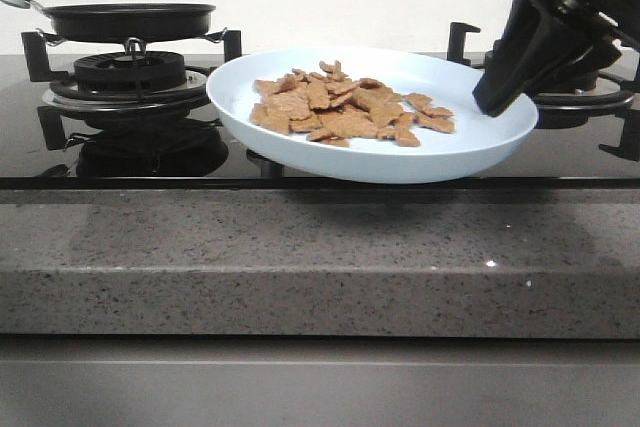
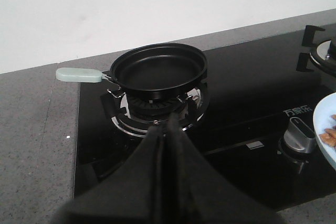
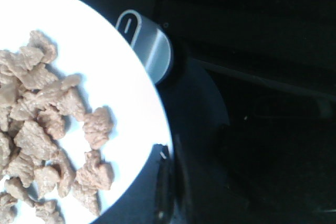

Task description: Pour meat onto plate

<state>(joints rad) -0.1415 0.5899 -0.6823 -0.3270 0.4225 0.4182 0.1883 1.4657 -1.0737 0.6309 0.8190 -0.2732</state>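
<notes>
Grey stone surface (image 1: 300, 257) carries the hob; beside its empty frying pan (image 1: 130, 19), the right claw (image 1: 497, 99) grips the plate (image 1: 450, 152) rim. Meat (image 1: 345, 109) already heaped there—pouring looks yet to come. Left claw (image 2: 167, 129) pinched closed, empty.

low front view across stove; wrist views overhead, sharing plate (image 1: 480, 147)

A black frying pan (image 2: 159, 70) with a pale green handle (image 2: 79, 75) sits on a burner (image 2: 155, 109) just beyond the left pincer; a silver stove knob (image 2: 299, 135) lies to its right
</notes>
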